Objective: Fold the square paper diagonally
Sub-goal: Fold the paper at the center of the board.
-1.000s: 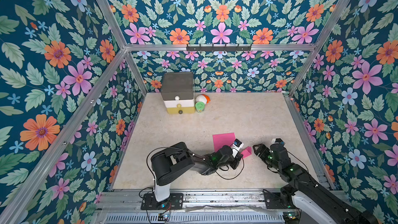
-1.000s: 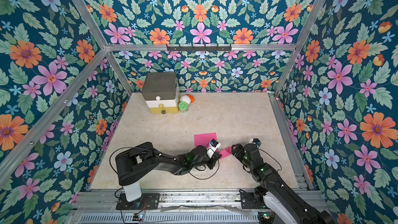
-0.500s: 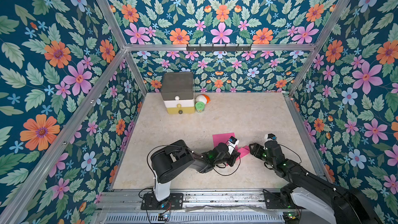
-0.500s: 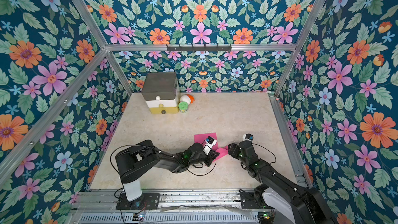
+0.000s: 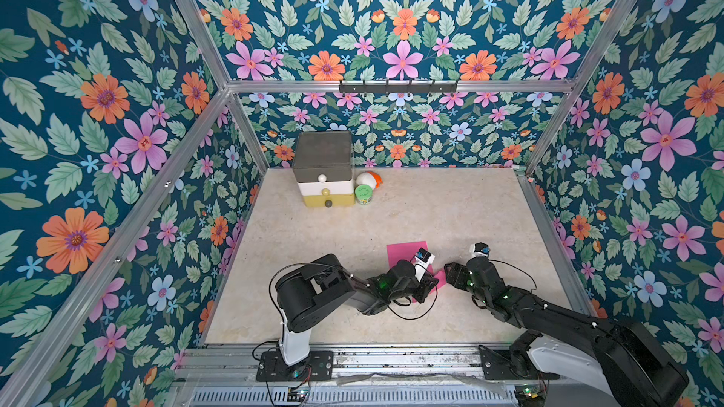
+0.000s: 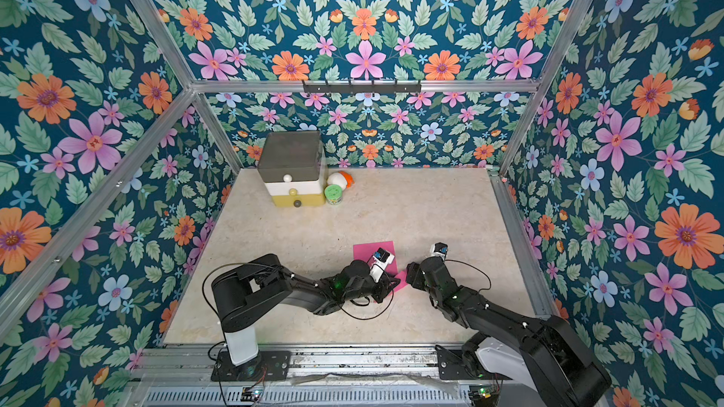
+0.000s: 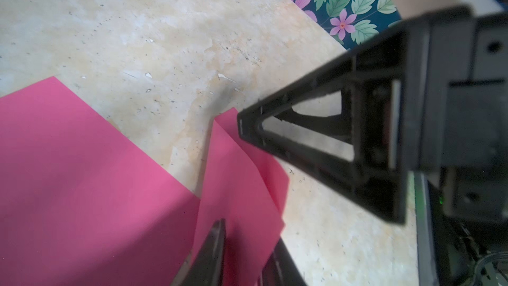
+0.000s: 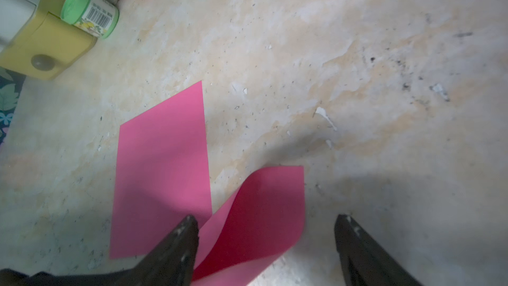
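The pink square paper [image 5: 403, 254] [image 6: 366, 252] lies flat on the table near the front. Its corner nearest the arms is lifted and curled [image 8: 264, 210]. My left gripper [image 5: 431, 283] [image 7: 247, 246] is low over that corner, and the raised flap [image 7: 242, 188] runs loosely between its slightly parted fingers. My right gripper [image 5: 450, 270] [image 8: 266, 226] faces it from the right with its jaws wide open. The curled corner sits between its fingertips [image 8: 187, 232], nearer the one that overlaps the flat sheet. Its tip almost touches the flap's point in the left wrist view.
A stacked drawer box [image 5: 323, 168] stands at the back left. Beside it are a green-lidded jar [image 5: 363, 194] and a white and orange toy [image 5: 368, 180]. Flowered walls close in the table on three sides, and a metal rail runs along the front.
My right gripper has moved left up to the lifted paper corner. My left gripper's fingers have parted from a tight pinch, and the arm has shifted slightly toward the back.
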{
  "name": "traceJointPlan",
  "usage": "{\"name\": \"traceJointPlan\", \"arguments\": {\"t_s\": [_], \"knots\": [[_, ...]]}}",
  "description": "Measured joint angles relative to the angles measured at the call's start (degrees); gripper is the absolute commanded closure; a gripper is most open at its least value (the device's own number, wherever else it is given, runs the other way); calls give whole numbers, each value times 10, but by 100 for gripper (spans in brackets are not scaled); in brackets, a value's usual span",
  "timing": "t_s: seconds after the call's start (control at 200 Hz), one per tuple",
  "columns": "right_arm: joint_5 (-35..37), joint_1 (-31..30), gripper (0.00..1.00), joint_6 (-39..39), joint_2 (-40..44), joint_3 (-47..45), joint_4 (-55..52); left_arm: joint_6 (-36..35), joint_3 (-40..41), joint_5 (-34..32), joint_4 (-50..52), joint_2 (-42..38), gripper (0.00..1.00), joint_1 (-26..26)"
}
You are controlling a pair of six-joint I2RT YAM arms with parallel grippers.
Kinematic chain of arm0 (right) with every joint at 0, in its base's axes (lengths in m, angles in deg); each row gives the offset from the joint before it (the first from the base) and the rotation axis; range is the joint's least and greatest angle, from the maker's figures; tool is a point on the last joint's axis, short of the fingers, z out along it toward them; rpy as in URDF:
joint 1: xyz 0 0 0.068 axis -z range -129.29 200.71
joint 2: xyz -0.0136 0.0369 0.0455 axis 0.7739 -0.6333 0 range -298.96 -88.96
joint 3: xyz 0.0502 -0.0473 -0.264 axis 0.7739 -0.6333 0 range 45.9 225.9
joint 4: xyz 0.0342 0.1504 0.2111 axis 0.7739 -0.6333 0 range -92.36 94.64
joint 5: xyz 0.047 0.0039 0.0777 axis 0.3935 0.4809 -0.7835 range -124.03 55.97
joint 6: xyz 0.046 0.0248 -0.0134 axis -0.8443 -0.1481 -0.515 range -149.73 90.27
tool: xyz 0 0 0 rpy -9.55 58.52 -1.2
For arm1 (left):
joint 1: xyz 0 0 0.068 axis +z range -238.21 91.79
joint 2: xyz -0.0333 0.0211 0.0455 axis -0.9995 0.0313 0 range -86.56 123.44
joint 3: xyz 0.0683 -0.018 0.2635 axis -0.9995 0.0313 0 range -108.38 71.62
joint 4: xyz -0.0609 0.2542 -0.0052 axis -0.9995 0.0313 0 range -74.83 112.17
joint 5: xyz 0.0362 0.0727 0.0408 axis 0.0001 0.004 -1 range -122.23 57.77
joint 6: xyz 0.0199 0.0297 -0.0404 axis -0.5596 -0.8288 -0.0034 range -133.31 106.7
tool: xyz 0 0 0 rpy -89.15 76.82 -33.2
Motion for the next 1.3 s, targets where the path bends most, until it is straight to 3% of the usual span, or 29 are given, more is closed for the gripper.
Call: {"name": "traceJointPlan", "arguments": {"t_s": [0.28,0.385,0.475,0.55,0.93,1.15,1.3], "knots": [[45,-25,17,-20,-5,-10,0,0,2,0,-2,0,68,0],[56,-25,17,-25,15,-10,-2,0,2,0,-3,0,79,0],[63,-25,17,-28,25,-4,-15,0,2,-1,-2,0,94,0],[69,-25,17,-40,41,4,-35,0,1,-1,-2,0,100,0],[74,-26,16,-97,134,57,-183,0,-26,14,28,-55,100,2],[23,-17,10,-169,252,47,-249,56,-2,50,9,-53,100,56],[-52,27,10,-245,266,25,-247,68,8,70,7,-49,96,56]]}}
